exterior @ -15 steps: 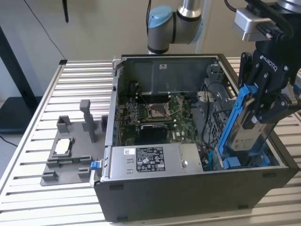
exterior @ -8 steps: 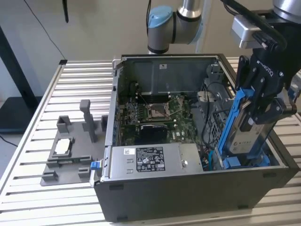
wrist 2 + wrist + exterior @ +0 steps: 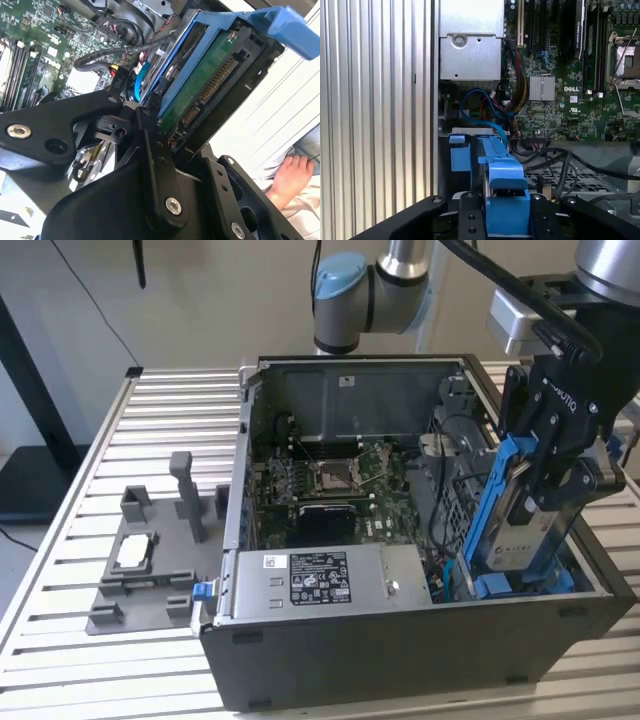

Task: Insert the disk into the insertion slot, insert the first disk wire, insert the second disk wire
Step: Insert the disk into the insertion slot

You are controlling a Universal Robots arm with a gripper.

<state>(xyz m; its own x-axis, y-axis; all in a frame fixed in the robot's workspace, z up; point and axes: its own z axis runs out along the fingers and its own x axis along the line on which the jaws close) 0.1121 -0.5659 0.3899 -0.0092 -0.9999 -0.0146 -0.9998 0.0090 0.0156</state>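
Disk [image 3: 512, 515] in blue carrier: stands on edge, long axis steeply upright, top leaning toward the exterior view's right, lower end inside the case [image 3: 400, 660] at its right end in that view. Jaws: narrowly apart, clamped on the disk's flat faces. Case: open-topped, on slatted counter [image 3: 170, 400]; holds motherboard [image 3: 330, 475], power supply [image 3: 320, 575], cables [image 3: 440, 502].

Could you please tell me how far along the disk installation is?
Nothing looks finished yet. The gripper holds the disk steeply tilted in the case, apparently not seated. Its connector is bare, so both wires are left.
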